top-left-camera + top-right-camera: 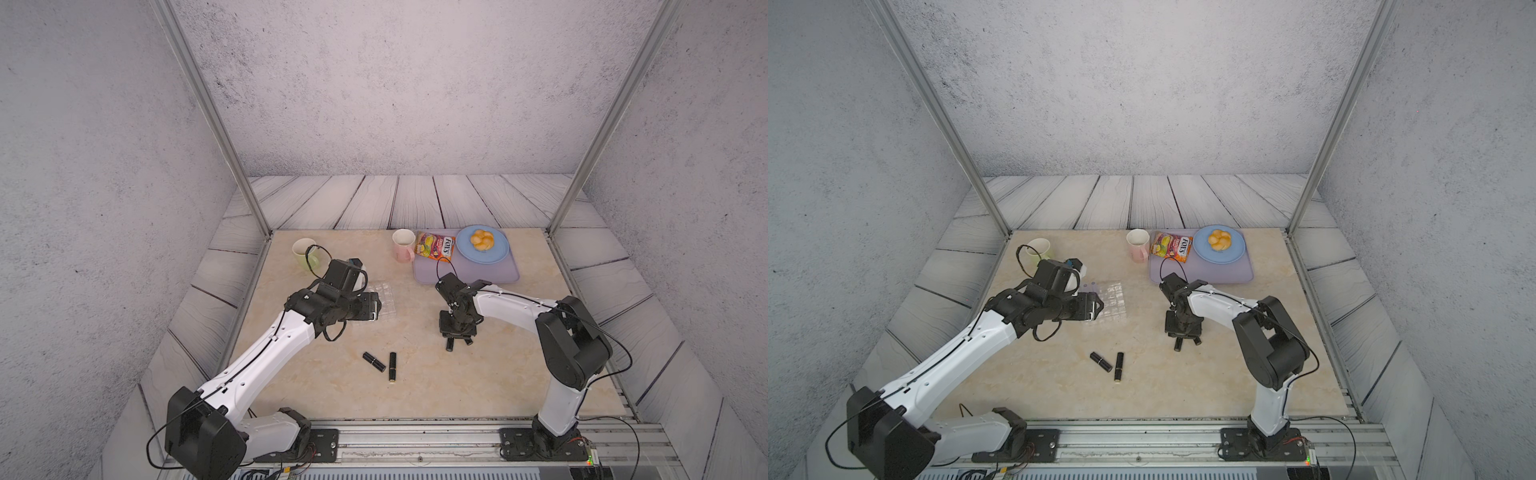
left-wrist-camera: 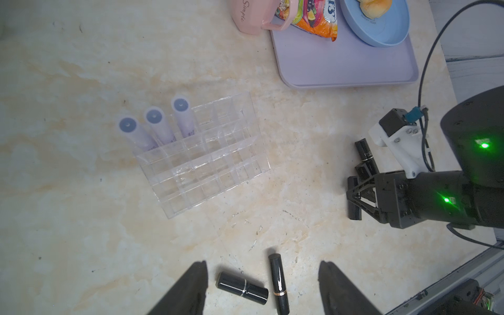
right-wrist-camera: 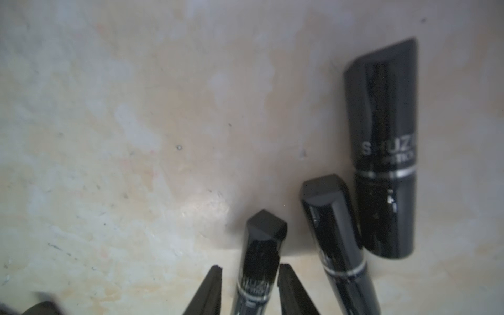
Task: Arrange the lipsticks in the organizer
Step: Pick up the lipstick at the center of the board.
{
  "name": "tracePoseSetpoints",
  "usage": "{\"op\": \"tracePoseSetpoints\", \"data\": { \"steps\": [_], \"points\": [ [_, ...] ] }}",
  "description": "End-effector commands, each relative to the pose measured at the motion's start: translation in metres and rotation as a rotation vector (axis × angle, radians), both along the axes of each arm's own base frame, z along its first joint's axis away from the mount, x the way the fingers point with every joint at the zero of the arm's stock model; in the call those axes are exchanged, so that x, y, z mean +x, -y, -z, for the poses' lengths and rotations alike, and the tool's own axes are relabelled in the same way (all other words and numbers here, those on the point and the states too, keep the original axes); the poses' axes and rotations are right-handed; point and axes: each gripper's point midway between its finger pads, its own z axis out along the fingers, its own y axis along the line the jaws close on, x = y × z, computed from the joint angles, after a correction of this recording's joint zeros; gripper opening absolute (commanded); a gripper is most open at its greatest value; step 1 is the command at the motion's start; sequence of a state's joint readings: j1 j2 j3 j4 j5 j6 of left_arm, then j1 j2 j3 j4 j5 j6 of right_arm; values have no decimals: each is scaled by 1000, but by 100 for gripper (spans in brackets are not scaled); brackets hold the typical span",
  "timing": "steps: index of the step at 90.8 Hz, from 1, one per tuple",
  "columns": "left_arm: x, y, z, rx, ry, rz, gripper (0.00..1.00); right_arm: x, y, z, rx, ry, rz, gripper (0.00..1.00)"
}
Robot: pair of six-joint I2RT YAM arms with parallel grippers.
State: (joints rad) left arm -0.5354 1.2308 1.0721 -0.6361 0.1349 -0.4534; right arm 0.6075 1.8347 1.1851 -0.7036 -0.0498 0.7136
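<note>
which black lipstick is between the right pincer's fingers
The end one of the three clustered black lipsticks: the right pincer straddles it. Its two neighbours lie outside the fingers; the other pair lies apart.

A green mug (image 1: 305,252) stands far left on the marble table (image 1: 457,382), a pink mug (image 1: 404,245) far centre. Just right of it a lilac mat (image 1: 478,272) carries a colourful snack packet (image 1: 434,246) and a blue plate (image 1: 500,252) holding a bun (image 1: 482,240).

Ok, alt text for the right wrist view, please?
The right hand straddles a black lipstick lying on the beige table, with a gap showing beside one finger. Two more black lipsticks lie next to it.
</note>
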Motion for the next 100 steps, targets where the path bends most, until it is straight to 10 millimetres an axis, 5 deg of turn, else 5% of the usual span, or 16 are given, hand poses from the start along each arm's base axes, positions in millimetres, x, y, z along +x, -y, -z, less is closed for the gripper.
{"op": "tracePoseSetpoints", "data": {
  "steps": [1,20,29,37,48,61,78,100],
  "points": [
    [-1,-2,1,2,8,-9,70,4,-1,6,-6,-12,21,35],
    [-1,-3,-1,-3,31,-11,70,5,-3,-3,17,24,18,20],
    [1,-3,-4,-1,45,-5,71,9,-22,-22,134,87,-41,17],
    [1,-4,-5,-10,50,-7,72,15,-58,-64,318,236,-159,15],
    [-8,8,-3,-163,-1,72,73,4,-108,-150,615,563,-375,17],
    [-40,35,-20,-378,-25,278,68,-23,-131,-210,878,860,-525,18],
    [-60,61,-38,-629,5,397,55,-47,-144,-230,920,1011,-688,17],
    [-65,78,-48,-692,70,480,51,-58,-150,-257,962,1125,-733,13]
  ]
}}
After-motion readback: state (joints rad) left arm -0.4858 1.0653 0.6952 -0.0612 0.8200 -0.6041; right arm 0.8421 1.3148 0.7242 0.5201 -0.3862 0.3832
